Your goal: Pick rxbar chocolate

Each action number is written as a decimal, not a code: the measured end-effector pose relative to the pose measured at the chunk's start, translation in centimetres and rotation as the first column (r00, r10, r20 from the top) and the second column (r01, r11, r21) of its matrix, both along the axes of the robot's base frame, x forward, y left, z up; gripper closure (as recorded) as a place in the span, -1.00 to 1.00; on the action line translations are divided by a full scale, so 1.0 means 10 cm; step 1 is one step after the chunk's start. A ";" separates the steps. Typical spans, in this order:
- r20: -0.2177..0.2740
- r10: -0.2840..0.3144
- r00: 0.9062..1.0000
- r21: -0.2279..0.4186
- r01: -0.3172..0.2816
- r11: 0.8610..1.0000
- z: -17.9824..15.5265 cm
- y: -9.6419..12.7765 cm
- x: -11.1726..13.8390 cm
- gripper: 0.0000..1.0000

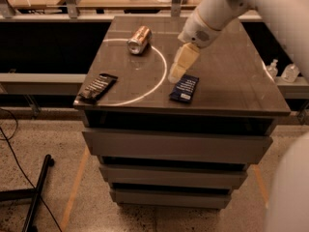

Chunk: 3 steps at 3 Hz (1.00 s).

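Camera view looks down on a grey drawer cabinet (174, 146), which fills the middle of the frame; its dark flat top (227, 76) carries all the items. The white robot arm (227, 4) enters from the upper right and reaches down toward the centre of the top. A thin white arc (163, 74) is drawn on the left half of the top.

The pale gripper (175, 74) hangs at the centre, with its tip just above the far end of a dark blue bar (184, 88). Whether it is released or clenched, I cannot tell; it seems to hold nothing.

The rxbar chocolate (98, 87) lies flat at the left front corner of the top, a black wrapper with pale lettering. Its near end is almost at the edge. It is well apart from the gripper, on the other side of the arc. A metallic can (139, 39) lies on its side in the upper left part of the top.

I judge the bar to be light and a little bendable, with a smooth wrapper that may slip. Because it lies so flat, it is better to take hold across the narrow width near the middle, pressing close to the surface. A push could slide it off the corner.
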<state>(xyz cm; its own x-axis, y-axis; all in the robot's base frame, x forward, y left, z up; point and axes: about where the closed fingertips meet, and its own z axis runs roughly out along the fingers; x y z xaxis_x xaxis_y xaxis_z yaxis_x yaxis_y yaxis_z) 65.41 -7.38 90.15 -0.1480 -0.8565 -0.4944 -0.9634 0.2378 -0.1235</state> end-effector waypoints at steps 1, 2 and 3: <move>-0.054 0.015 0.998 0.071 -0.012 0.997 -0.29 0.59 0.36 -1.00; -0.078 0.009 0.997 0.107 0.000 0.994 -0.41 1.05 0.52 -1.00; -0.078 0.009 0.997 0.107 0.000 0.994 -0.41 1.05 0.52 -1.00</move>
